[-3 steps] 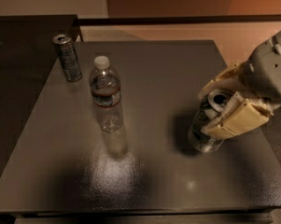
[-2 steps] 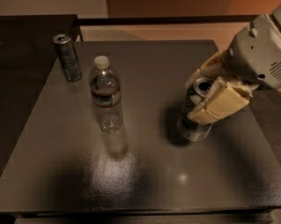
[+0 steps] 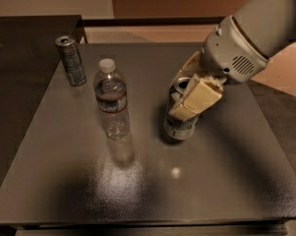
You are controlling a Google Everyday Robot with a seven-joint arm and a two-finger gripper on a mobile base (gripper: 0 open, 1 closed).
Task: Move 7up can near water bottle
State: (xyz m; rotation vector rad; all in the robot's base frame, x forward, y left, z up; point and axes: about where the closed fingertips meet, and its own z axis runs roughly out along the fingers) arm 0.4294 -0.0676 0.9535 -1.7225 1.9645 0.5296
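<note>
Dark tabletop (image 3: 226,181): three drink containers, one end effector (image 3: 180,95).
7up can (image 3: 179,127) is clamped by end effector, right of water bottle (image 3: 110,100), apart; slim can (image 3: 71,60) is placed rear left.

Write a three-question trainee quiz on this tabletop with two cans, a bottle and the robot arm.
1. True or false: the cream two-finger gripper grips the clear plastic water bottle with the white cap.
2. Which thing stands farthest left in the camera view on the dark grey table? A) the slim, tall dark-silver can B) the pale greenish-silver 7up can C) the water bottle
3. Fill in: the 7up can and the water bottle are ___ (touching or apart).

Key: 1 false, the gripper holds the 7up can, one finger on each side; 2 A; 3 apart.
</note>
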